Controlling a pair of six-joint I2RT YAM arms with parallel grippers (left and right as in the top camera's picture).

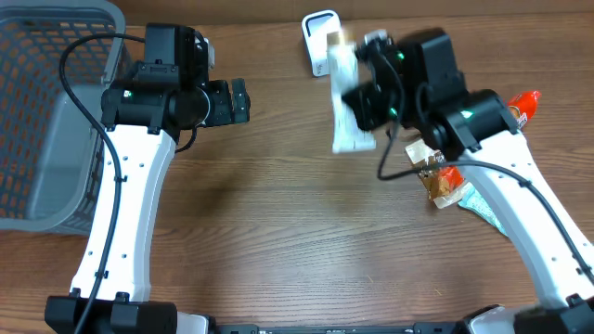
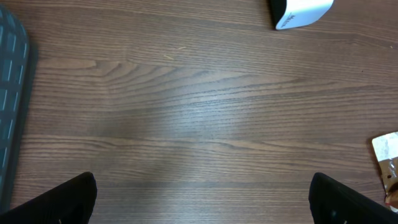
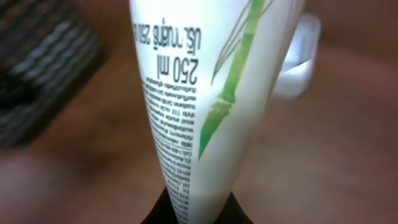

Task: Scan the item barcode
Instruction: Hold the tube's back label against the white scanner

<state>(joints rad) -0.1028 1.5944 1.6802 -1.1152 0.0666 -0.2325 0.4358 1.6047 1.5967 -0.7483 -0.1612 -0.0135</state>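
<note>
The right end effector [image 1: 355,98] is clamped on a white tube [image 1: 354,135], holding it above the bench [image 1: 278,232] just near of the white scanner [image 1: 320,35], which stands at the far edge. In the right wrist view the tube [image 3: 186,93] carries a green bamboo drawing and small print with "250 ml", pinched at its narrow end between the dark fingers [image 3: 239,215]; the scanner [image 3: 300,62] is a blur behind it. The left end effector [image 1: 239,100] hovers over bare wood left of the tube, its fingers [image 2: 74,196] wide apart and holding nothing. A grey basket [image 1: 37,121] sits at the far left. Snack packets [image 1: 441,181] lie to the right, under the right arm.
</note>
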